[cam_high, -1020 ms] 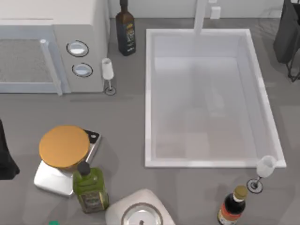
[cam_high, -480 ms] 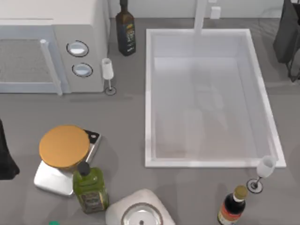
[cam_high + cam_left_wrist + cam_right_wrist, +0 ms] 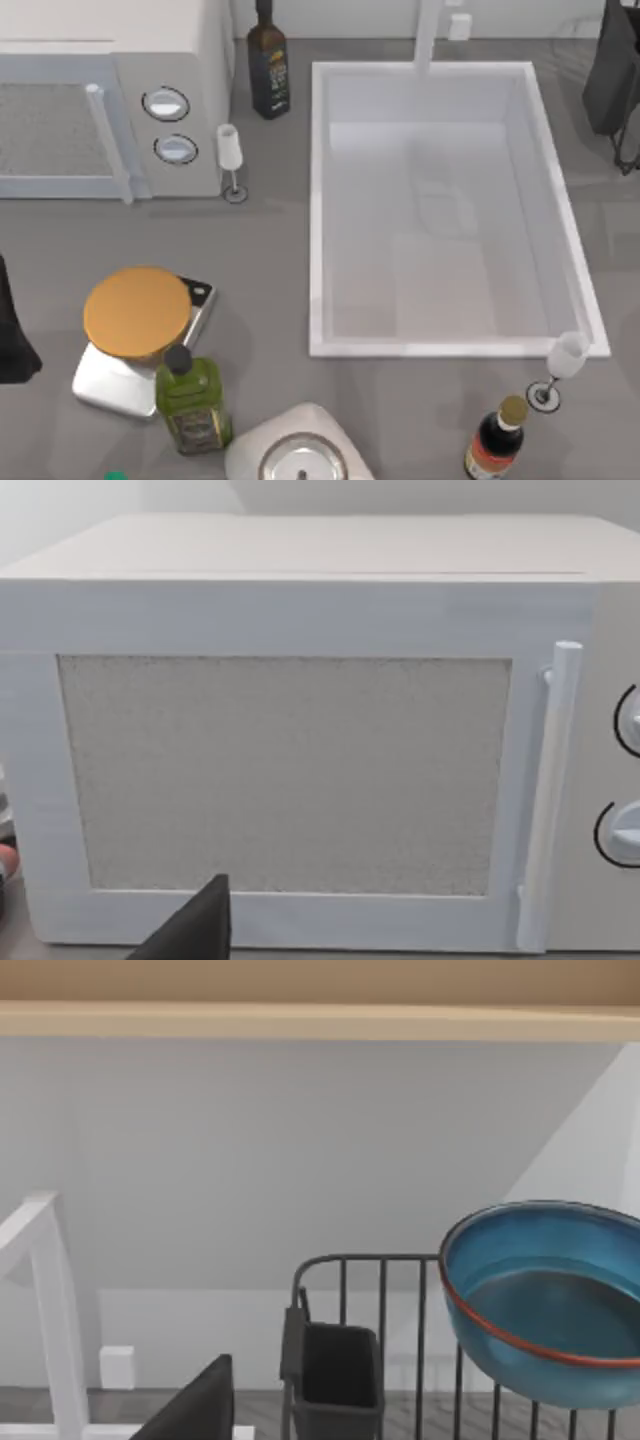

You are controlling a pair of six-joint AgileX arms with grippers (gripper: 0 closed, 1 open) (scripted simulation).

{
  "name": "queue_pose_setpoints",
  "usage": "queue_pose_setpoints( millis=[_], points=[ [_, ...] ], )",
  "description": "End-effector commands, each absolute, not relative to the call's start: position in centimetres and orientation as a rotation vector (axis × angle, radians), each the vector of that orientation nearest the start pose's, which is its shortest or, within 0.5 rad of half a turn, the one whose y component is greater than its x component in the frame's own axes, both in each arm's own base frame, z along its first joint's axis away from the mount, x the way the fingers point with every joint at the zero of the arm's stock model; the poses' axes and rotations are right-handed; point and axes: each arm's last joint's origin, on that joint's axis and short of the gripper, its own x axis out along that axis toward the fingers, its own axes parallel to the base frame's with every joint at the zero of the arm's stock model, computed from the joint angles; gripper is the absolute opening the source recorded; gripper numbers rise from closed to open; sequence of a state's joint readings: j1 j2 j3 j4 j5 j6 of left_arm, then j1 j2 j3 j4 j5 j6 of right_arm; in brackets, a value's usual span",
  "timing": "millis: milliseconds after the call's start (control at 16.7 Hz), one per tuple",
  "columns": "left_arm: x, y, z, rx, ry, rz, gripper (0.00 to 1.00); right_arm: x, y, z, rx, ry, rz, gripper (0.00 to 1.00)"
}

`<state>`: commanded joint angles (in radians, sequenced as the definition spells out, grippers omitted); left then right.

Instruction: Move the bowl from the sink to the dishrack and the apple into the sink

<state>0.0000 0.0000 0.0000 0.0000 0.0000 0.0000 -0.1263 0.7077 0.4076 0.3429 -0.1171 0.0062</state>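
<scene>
1. Across the top view, the sink (image 3: 450, 210) is seen lying empty at the surface's right half, its long axis running from the near edge to the far edge. The left arm (image 3: 12, 340) is being kept at the left edge and the right arm (image 3: 615, 75) out of this view, so which arm is nearer to the basin cannot be judged. The apple cannot be located.
2. At the left wrist view, a white microwave (image 3: 300, 730) is being faced; a dark finger tip (image 3: 195, 930) is showing, spread or pressed together cannot be told.
3. At the right wrist view, the bowl (image 3: 545, 1305) is seen resting tilted against the dark wire dishrack (image 3: 400, 1350), beside a dark cup holder (image 3: 335, 1375). The state of these fingers cannot be told either.
</scene>
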Motion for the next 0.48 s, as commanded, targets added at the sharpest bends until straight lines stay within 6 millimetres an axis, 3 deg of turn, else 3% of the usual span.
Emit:
queue_pose_setpoints(
  millis=[240,480],
  points=[
    [10.6,-0.1,16.0,0.0,0.0,0.0,1.0,12.8,-0.8,21.9,-0.005,-0.029,-0.009,1.0],
    [10.6,-0.1,16.0,0.0,0.0,0.0,1.0,10.9,-0.3,17.9,-0.001,-0.012,-0.005,1.0]
  ],
)
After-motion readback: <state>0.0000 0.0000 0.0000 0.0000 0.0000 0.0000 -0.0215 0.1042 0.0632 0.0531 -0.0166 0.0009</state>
